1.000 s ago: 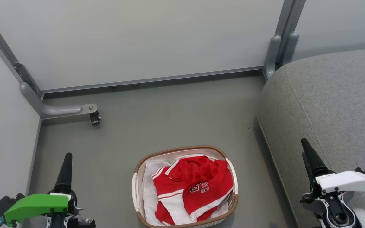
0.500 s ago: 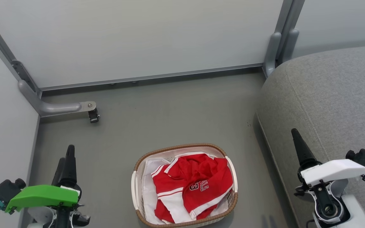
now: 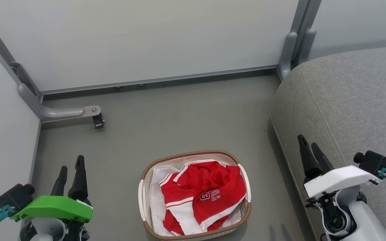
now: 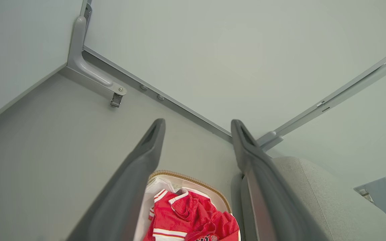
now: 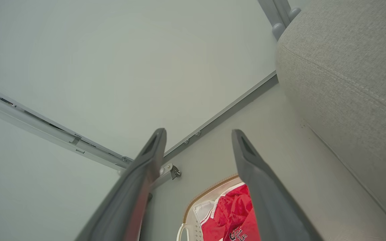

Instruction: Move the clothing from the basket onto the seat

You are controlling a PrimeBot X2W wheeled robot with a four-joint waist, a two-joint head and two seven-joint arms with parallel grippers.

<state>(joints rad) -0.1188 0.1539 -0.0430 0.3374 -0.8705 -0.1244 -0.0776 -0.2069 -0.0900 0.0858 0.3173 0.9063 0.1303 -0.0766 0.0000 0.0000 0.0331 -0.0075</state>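
Note:
The white basket point(image 3: 186, 154) with its brown rim stands on the grey floor in the lower middle of the head view. Inside it lies the crumpled red clothing point(image 3: 209, 194) with white stripes and white lettering, on a white liner point(image 3: 155, 197). The grey seat point(image 3: 354, 100) rises just right of the basket. My left gripper point(image 3: 71, 163) hovers open over the floor, left of the basket. My right gripper point(image 3: 307, 141) is open above the seat's front edge. The left wrist view looks between the gripper point(image 4: 198, 124) fingers at the clothing point(image 4: 186, 217); so does the right wrist view point(image 5: 199, 132), with the clothing point(image 5: 233, 214) below.
Pale partition walls close the back and left. A grey bracket with a small caster point(image 3: 94, 117) juts onto the floor at the left. A grey post point(image 3: 293, 50) stands at the seat's far corner. Bare floor lies between basket and wall.
Each gripper has turned and now shows two separate fingers. The right gripper has shifted left and slightly up. The head camera has tilted a little.

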